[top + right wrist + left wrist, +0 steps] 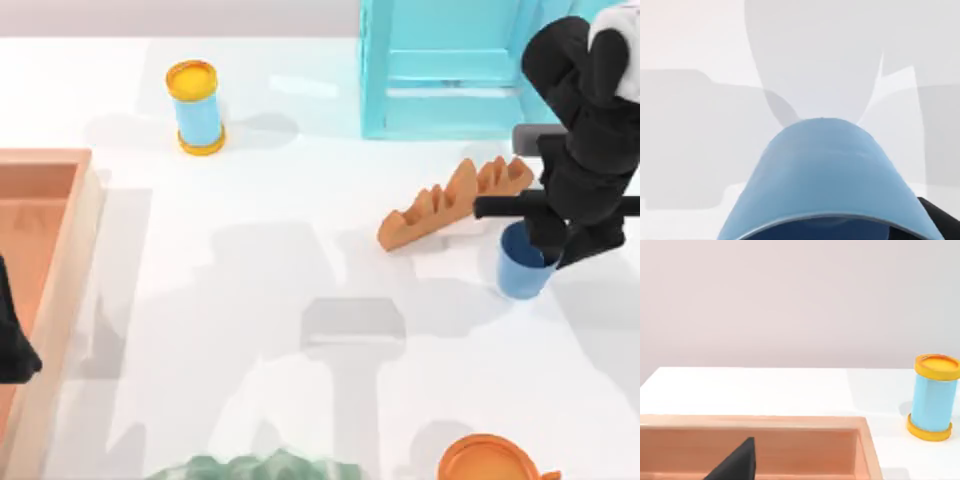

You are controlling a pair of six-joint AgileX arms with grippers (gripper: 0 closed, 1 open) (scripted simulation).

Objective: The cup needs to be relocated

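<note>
On the white table [250, 250], the right gripper [560, 245] clamps the blue cup [522, 268] beside the orange comb-shaped block [455, 200]; the left gripper's [15, 345] state cannot be told.

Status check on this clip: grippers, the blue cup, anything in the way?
Right gripper at the cup's rim, cup held. Left gripper parked over the wooden tray. Cup upright, orange rack close beside.
</note>
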